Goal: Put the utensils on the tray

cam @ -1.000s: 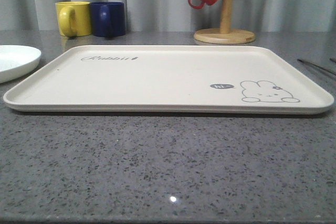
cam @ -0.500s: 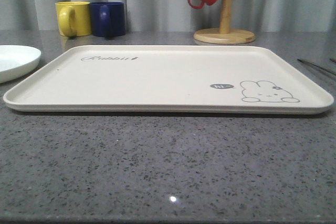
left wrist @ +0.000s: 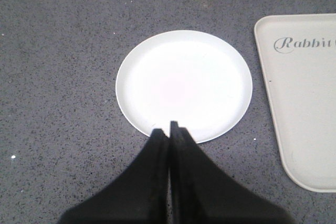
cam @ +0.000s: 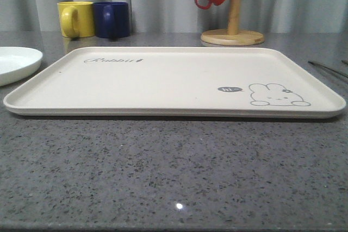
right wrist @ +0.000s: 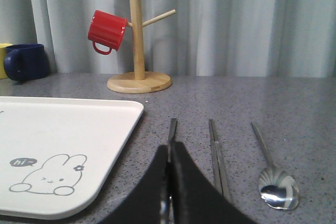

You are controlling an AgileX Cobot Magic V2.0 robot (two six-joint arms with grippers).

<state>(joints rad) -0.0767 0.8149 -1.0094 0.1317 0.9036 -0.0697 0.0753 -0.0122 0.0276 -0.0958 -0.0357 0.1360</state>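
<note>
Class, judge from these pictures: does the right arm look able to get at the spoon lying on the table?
Probably yes. In the right wrist view the spoon lies bare on the table beside the metal sticks, nothing over it. The right gripper, shut, would need to open.

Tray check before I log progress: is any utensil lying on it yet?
No: in the front view the tray is bare, and the spoon and metal sticks lie on the table beside it.
</note>
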